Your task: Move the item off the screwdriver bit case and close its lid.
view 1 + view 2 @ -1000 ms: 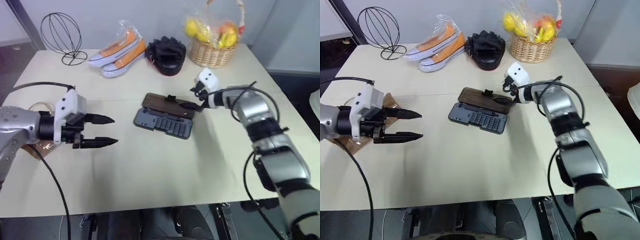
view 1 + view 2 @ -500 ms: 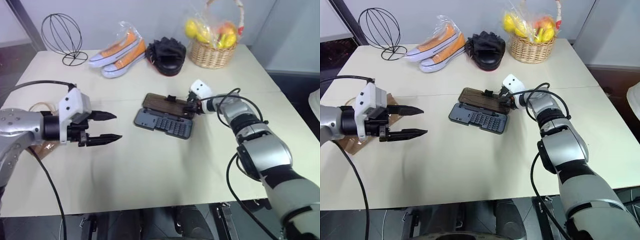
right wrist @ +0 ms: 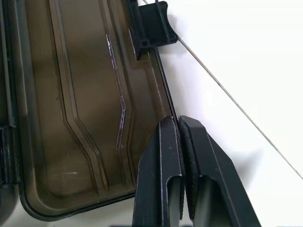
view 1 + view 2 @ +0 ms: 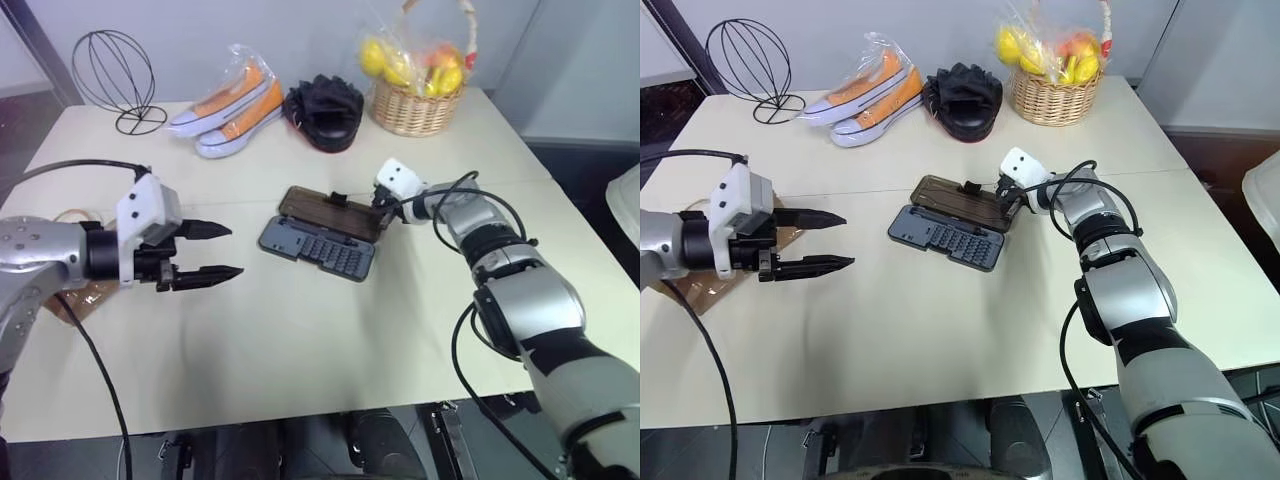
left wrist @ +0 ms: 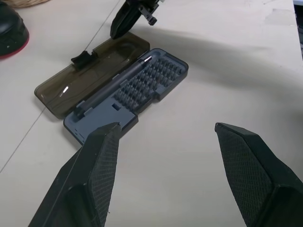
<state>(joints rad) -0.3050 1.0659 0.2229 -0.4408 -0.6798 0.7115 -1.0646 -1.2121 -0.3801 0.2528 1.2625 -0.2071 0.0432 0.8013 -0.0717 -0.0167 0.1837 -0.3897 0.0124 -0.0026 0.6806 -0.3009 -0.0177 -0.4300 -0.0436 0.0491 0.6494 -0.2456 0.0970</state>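
Right gripper [image 3: 179,124] fingers pressed together — at the lid [image 3: 75,104] edge.

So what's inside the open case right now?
The case lies open: rows of small bits and a long driver shaft along the hinge side. The lid lies flat and bare. The bag sits off it, largely hidden behind the left gripper.

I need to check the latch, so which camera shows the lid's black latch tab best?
The right wrist view: the latch tab sits large on the lid edge, beyond the shut right gripper. The left wrist view shows it smaller; the eye views show a speck.
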